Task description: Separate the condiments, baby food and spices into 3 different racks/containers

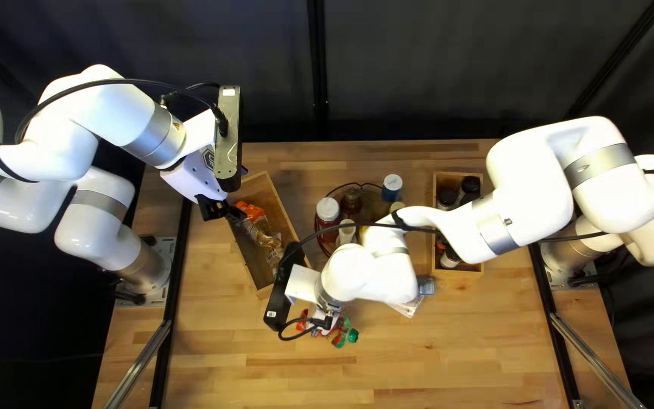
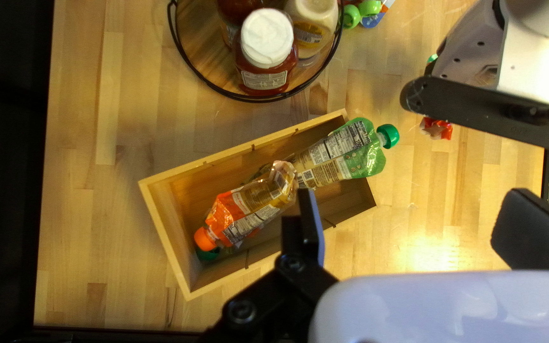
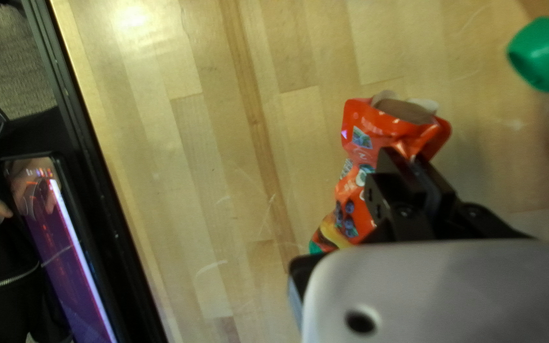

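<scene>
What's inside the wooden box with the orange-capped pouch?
That orange-capped pouch, plus a green-capped pouch poking out of the box. Another green cap peeks out; whatever it's on is covered.

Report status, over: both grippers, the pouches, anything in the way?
Left gripper open, by the wooden box. Right gripper shut on red pouch. Green pouch juts over the box's end, might get in the way.

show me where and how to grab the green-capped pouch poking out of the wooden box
Best bet: take the green-capped pouch from above by its narrow neck below the green cap, jaws on either side. That end juts past the box, while the other lies under the orange-capped pouch.
</scene>
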Robot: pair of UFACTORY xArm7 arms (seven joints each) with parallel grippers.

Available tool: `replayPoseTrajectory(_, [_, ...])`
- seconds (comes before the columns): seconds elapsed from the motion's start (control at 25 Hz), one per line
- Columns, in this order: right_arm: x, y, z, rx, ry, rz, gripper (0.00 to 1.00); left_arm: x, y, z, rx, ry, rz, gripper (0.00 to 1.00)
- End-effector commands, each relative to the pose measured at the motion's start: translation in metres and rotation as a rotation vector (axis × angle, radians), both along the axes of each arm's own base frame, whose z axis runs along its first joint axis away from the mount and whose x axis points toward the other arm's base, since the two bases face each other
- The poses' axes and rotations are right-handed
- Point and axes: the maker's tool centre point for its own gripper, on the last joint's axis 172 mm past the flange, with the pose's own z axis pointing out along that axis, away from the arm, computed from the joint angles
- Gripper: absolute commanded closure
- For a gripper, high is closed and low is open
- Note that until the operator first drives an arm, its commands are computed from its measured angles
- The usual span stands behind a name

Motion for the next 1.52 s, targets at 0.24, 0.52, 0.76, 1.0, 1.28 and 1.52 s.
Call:
replayPoseTrajectory(0.24, [-0.089, 0.0, 0.031, -0.075, 0.02, 0.029, 0.0, 0.0, 0.0, 0.0, 0.0, 0.0, 0.0, 0.0])
replayPoseTrajectory(0.52, [-0.145, -0.019, 0.001, -0.163, 0.034, 0.199, 0.0, 0.0, 0.0, 0.0, 0.0, 0.0, 0.0, 0.0])
replayPoseTrajectory(0.76, [-0.168, -0.044, -0.009, -0.25, 0.035, 0.29, 0.0, 0.0, 0.0, 0.0, 0.0, 0.0, 0.0, 0.0])
replayPoseTrajectory(1.0, [-0.183, -0.066, -0.032, -0.283, 0.067, 0.257, 0.0, 0.0, 0.0, 0.0, 0.0, 0.0, 0.0, 0.0])
replayPoseTrajectory(1.28, [-0.196, -0.088, -0.046, -0.304, 0.092, 0.183, 0.0, 0.0, 0.0, 0.0, 0.0, 0.0, 0.0, 0.0])
replayPoseTrajectory(1.52, [-0.201, -0.098, -0.056, -0.317, 0.108, 0.15, 0.35, 0.0, 0.0, 0.0, 0.0, 0.0, 0.0, 0.0])
